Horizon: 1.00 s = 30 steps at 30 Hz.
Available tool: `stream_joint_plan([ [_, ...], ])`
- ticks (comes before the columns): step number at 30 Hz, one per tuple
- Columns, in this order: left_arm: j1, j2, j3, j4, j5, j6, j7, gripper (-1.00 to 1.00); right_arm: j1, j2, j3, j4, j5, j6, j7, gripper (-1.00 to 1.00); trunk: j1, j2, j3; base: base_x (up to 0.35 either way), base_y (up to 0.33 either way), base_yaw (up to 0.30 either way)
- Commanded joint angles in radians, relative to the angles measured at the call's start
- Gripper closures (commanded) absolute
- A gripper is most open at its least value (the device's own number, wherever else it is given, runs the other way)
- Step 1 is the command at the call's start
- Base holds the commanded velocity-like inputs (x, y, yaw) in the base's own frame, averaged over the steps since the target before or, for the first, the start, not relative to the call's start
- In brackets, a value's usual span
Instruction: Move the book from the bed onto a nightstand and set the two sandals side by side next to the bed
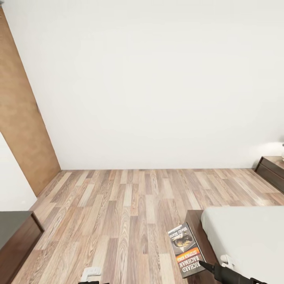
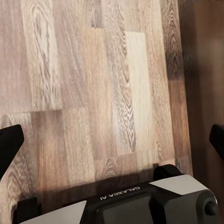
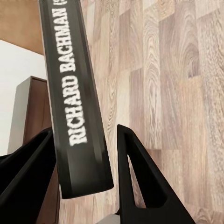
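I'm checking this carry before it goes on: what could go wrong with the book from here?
The right gripper pinches the book only at one end, along its thin spine edge; it may sag or slip out over the floor. The nightstand stands far off by the wall, so a swing past the bed is unlikely to knock it.

Wood-plank floor (image 1: 118, 213) ran bare to the white wall, w/ nothing lying on it. Bed (image 1: 195, 221) at the head view's lower right: dark-brown frame, light-grey mattress (image 1: 248, 236) on top, mattress surface bare. Nightstand (image 1: 271, 169) stood by the wall, beyond the bed.
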<state>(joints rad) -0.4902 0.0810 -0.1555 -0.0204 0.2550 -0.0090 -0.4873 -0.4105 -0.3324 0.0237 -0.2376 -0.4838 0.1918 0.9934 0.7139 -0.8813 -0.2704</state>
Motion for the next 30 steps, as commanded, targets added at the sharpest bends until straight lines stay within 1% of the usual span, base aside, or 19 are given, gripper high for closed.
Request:
stream_joint_plan([
  [1,-0.001,0.000,-0.009,0.000,0.009,-0.001,-0.003,-1.00,-0.001,0.000,0.002,0.000,-0.009,0.010,0.002,1.00,0.000,-0.001,0.000,0.000,0.000,0.000],
  [11,-0.001,0.000,-0.009,0.000,0.009,-0.001,-0.003,-1.00,-0.001,0.000,0.002,0.000,-0.009,0.010,0.002,1.00,0.000,-0.001,0.009,0.000,0.000,0.000],
  [17,-0.001,0.000,-0.009,0.000,0.009,0.000,-0.002,-1.00,-0.001,0.000,0.002,0.003,-0.009,0.009,0.001,1.00,0.000,-0.001,0.009,0.000,0.000,0.000],
  [21,-0.001,0.000,-0.009,0.000,0.009,0.000,-0.002,-1.00,-0.001,0.000,0.002,0.022,-0.009,0.009,0.001,1.00,0.000,-0.001,0.009,0.000,0.000,0.000],
  [30,-0.001,0.000,-0.009,0.000,0.009,-0.001,-0.002,-1.00,-0.001,0.000,0.002,0.027,-0.009,-0.016,0.001,1.00,0.000,-0.001,0.009,0.000,0.000,0.000],
])
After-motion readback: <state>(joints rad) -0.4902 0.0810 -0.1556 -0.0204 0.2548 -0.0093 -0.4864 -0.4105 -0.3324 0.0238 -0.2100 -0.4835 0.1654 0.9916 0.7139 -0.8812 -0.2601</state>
